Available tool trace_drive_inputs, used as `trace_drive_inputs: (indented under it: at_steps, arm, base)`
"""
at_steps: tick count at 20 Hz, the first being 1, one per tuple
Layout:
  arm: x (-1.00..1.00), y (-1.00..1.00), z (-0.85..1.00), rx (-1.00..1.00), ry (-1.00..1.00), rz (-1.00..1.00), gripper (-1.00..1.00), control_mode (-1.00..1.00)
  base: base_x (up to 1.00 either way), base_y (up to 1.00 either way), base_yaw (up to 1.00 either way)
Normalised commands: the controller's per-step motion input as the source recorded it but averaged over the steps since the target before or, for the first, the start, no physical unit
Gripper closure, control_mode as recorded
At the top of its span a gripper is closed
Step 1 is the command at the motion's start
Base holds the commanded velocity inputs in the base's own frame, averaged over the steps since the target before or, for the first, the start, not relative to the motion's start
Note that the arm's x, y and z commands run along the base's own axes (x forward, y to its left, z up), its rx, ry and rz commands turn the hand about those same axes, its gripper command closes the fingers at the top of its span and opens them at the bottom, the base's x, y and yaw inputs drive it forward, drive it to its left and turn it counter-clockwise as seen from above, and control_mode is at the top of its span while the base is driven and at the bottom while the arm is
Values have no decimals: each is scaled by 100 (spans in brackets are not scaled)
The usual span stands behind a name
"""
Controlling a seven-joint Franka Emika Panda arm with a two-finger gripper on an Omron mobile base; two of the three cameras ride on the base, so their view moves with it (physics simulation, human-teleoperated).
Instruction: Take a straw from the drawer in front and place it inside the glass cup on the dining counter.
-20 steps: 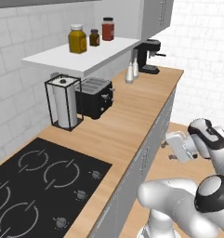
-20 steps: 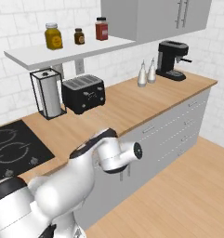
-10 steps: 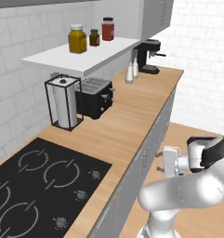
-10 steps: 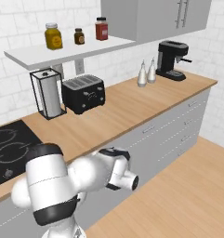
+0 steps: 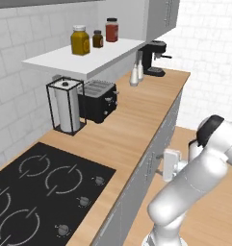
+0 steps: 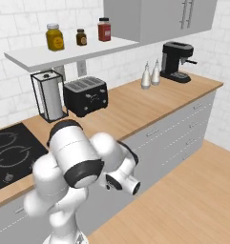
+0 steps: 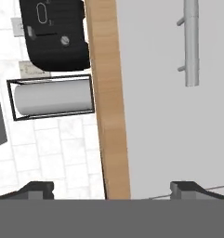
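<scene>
Along the wood surface (image 5: 136, 120) with toaster (image 5: 98, 100) and hob (image 5: 35, 192), the claw (image 7: 112, 188), tips wide apart and empty, faces the shut drawer (image 7: 178, 116) near its handle (image 7: 191, 42), which it could miss sideways.

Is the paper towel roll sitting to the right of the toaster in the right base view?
No, the paper towel roll in its black wire holder stands left of the toaster, toward the hob.
</scene>
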Motion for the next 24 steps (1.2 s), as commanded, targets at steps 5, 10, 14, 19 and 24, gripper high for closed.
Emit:
trace_drive_inputs:
  at_steps: [5,10,14,19,24]
  arm:
    - [38,-9,-33,8,1,0,-100,-100]
    - [33,-10,-28,8,2,0,-100,-100]
    - [13,-3,-34,5,0,0,-100,-100]
    - [22,4,-6,0,4,0,-100,-100]
    - [30,18,3,0,9,0,-100,-100]
  base:
    - [0,0,0]
    - [0,0,0]
    - [0,0,0]
    - [0,0,0]
    - [0,0,0]
